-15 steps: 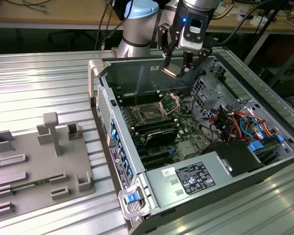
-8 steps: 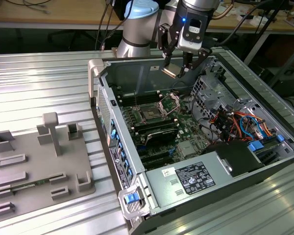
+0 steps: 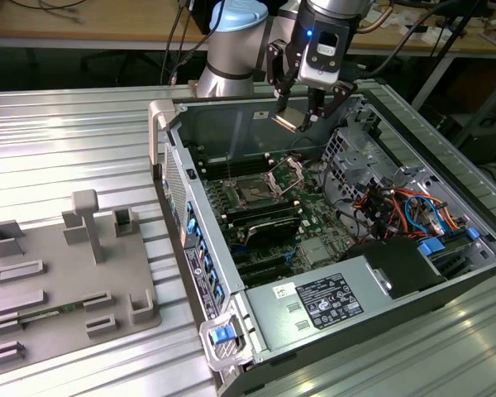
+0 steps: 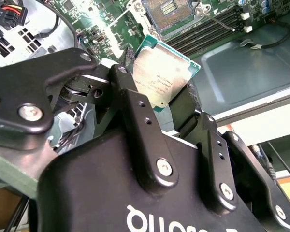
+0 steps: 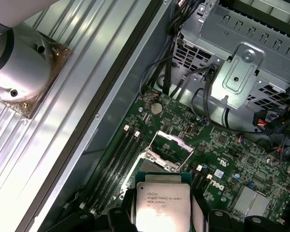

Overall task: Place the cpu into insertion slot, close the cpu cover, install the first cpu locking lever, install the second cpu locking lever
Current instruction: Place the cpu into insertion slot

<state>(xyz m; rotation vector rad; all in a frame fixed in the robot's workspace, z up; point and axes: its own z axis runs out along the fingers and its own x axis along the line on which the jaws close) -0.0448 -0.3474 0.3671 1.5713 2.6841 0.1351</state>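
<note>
The gripper is clenched on the cpu — its two black fingers bear on opposite edges of the chip, whose dull silver top and thin green rim face the second wrist view. In the exterior view the cpu hangs tilted in the air above the insertion slot, apart from it and touching nothing but the fingers. In the first wrist view the held chip hides part of the slot.

The insertion slot lies flat on the green motherboard, and its square field of contacts is bare. The cpu cover stands raised from the slot on its hinge, its window open — in the exterior view it rises at the slot's edge on the exterior view's right. Long memory slots run just beside the slot, parallel to its sides. A round coin cell sits on the board past the raised cover, near the slot. Farther from the slot stands a perforated metal drive cage, with black cables trailing by it.

All of this is inside an open computer case. A labelled grey power supply sits at the case's end, well apart from the slot. Outside the case, well apart from the slot on the exterior view's left, a grey fixture plate with raised blocks rests on the ribbed metal table. The arm's base is bolted to that table beyond the case wall.
</note>
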